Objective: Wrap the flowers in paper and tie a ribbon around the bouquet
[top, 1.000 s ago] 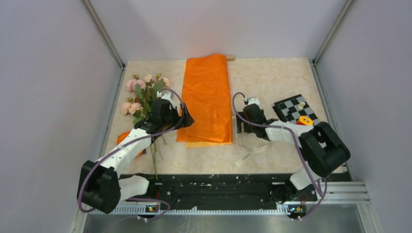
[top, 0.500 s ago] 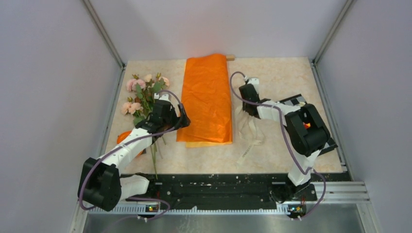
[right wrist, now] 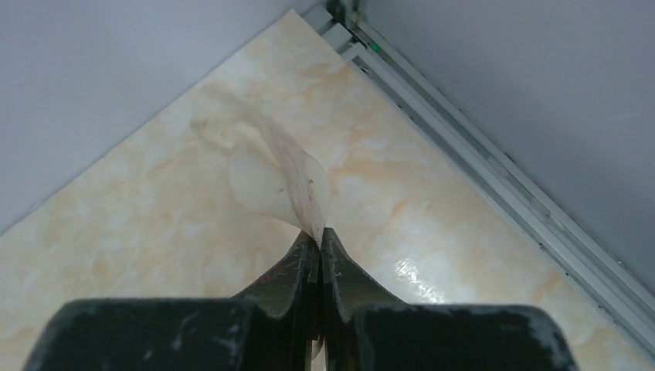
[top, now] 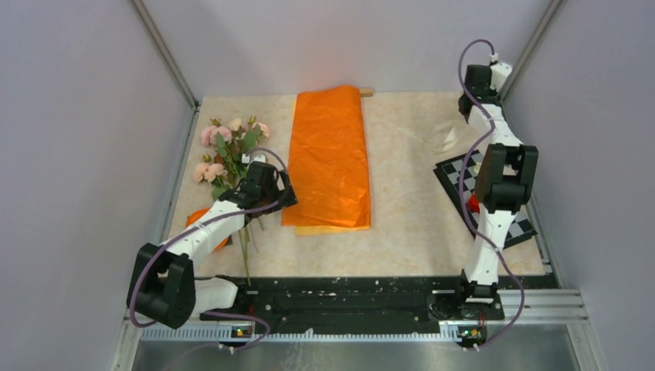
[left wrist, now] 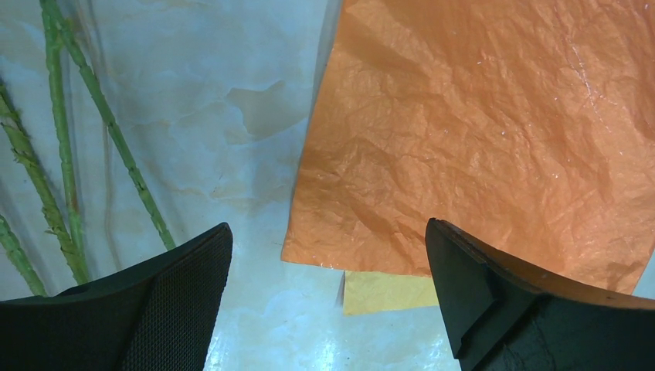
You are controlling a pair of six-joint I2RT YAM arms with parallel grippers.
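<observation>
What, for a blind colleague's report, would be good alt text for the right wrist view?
The right gripper, shut, pinches the cream ribbon, which curls upward from the jaws over the marble-patterned table. Behind, two grey walls meet at a corner, with a metal rail along the right one.

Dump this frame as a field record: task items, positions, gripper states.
paper: glossy crinkled orange paper sheet, flat on beige marble-pattern table, paler yellow edge at near end
flowers: green-stemmed pink and cream artificial flowers, left of paper, apart from it
ribbon: cream-white fabric ribbon, lifted near far right corner
left gripper: open, over paper's near left corner, empty
right gripper: shut on the ribbon
other: black-and-white checkerboard mat, right side
</observation>
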